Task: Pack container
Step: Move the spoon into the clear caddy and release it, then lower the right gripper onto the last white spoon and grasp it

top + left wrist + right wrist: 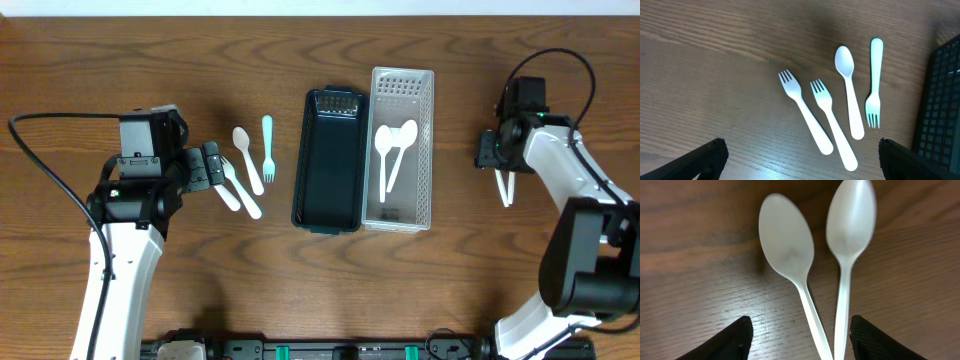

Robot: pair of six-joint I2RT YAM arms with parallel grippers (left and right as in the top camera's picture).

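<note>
A dark navy tray (330, 170) and a white perforated basket (426, 150) stand side by side mid-table. Two white spoons (392, 150) lie in the basket. Left of the tray lie a teal fork (268, 150), a white spoon (246, 170) and two white forks (228, 188). In the left wrist view, the forks (805, 117), spoon (850, 90) and teal fork (874, 82) show. My left gripper (800, 160) is open high above the table. My right gripper (800, 340) is open over two white spoons (787, 245), with their handles between its fingers.
The tray's edge (942, 100) shows at the right of the left wrist view. In the overhead view, the left gripper (212, 166) sits beside the forks. The right gripper (498, 162) is right of the basket, above the loose spoons (506, 188). The table is bare wood.
</note>
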